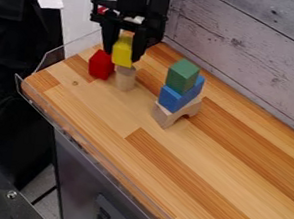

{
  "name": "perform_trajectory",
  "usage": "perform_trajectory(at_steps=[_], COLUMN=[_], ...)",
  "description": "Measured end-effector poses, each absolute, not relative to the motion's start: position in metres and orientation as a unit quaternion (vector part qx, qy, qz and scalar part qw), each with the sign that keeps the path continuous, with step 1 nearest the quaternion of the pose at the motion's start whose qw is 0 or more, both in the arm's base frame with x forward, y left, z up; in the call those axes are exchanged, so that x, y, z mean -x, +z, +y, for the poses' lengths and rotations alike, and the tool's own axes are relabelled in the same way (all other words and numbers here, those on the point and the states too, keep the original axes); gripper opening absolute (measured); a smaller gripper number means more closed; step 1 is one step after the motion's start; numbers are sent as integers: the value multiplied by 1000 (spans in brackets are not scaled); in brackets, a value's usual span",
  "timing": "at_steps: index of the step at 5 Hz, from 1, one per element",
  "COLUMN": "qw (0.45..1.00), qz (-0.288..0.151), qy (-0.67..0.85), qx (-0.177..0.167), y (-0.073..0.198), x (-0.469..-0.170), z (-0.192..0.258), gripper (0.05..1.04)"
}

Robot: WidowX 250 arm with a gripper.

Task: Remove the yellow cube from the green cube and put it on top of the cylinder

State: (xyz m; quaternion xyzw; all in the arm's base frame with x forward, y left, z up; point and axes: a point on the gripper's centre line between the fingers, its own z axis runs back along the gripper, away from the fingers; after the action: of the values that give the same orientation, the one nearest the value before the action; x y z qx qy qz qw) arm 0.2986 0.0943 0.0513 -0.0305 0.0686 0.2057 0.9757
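The yellow cube (122, 51) is between the two fingers of the gripper (123, 56), which are closed in on it from either side, pinching it. The gripper points downward from the top edge of the view, and the cube sits low in its grasp, its lower end showing between and a little beneath the fingertips. It is upright, directly over the pale wooden cylinder (125, 79), which stands on end on the wooden counter (125, 116). The bottom of the cube meets the cylinder's top edge in the view; whether the two really touch, I cannot tell.

Just beside the cylinder, on the left in the view, a red block (101, 65) stands on the counter. Well apart from the gripper, toward the right, is a stack: a pale wooden arch (174, 114) at the bottom, a blue block (179, 97) lying on it, and the green cube (182, 76) on top of the blue one. A wall of grey boards (251, 49) runs along the far side of the counter.
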Motion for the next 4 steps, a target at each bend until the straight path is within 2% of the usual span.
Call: perform_trajectory(at_steps=[2, 3, 4], qw=[976, 975, 974], qz=[77, 77, 80], qy=[202, 203, 211], qx=[35, 36, 36], y=[43, 43, 44], x=[-299, -299, -298], z=[92, 91, 92], gripper=[563, 636, 930])
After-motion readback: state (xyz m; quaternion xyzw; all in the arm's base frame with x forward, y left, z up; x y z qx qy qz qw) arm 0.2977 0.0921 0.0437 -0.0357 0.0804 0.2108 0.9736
